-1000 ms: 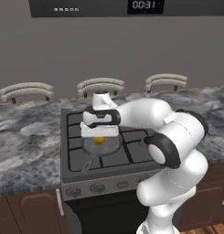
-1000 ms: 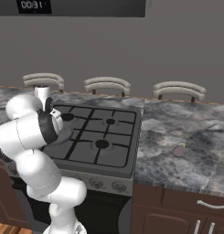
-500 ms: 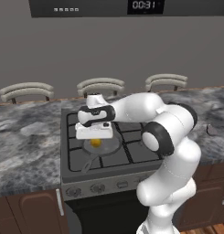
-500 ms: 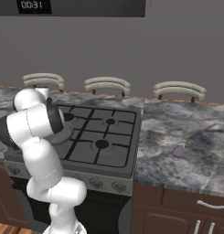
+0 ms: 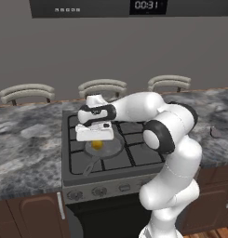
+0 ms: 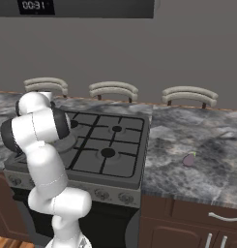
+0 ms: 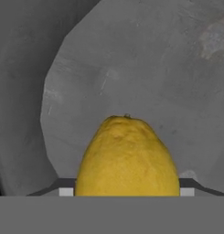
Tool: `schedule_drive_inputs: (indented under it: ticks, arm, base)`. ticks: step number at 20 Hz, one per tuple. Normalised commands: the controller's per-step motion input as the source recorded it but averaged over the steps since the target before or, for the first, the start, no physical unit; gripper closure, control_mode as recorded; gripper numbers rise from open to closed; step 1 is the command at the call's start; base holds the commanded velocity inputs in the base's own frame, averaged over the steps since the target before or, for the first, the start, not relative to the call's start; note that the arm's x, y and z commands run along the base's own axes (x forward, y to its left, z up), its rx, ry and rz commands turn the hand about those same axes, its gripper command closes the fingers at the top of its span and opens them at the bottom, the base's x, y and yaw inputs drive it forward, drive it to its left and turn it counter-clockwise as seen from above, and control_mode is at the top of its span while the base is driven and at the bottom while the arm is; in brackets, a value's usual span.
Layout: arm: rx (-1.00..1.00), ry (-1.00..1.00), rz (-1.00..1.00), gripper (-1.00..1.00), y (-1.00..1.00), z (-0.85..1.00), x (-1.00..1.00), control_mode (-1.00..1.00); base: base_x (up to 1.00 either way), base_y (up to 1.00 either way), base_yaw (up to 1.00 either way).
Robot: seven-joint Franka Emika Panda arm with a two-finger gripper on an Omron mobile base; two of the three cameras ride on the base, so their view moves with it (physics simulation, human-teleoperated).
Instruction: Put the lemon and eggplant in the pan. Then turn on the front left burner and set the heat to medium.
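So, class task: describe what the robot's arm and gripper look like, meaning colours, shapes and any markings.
The arm is glossy white, built of rounded tubular segments joined by dark black bands at the joints. Its wrist ends in a blocky white hand with dark panels, carrying the gripper, a flat white bar. No cables or markings can be made out.

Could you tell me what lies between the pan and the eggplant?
In the right base view, bare dark stove grates and speckled grey stone counter separate the dull-grey round pan from the small purple eggplant.
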Motion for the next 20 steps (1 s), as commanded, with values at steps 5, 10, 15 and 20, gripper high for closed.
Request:
schedule_drive_inputs:
  ticks: [5, 10, 15, 20]
  arm:
    - [0.01, 0.00, 0.00, -1.00, -0.08, -0.04, -0.22, -1.00]
    - [0.05, -0.09, 0.00, -1.00, -0.27, -0.01, -0.31, -1.00]
    - [0.09, -0.20, 0.00, -1.00, -0.24, 0.22, -0.24, -1.00]
    - [0.08, -0.19, 0.00, -1.00, -0.02, 0.63, -0.07, -1.00]
  base:
    - [0.00, 0.00, 0.00]
    - [0.00, 0.00, 0.00]
    - [0.00, 0.00, 0.00]
    - [0.00, 0.00, 0.00]
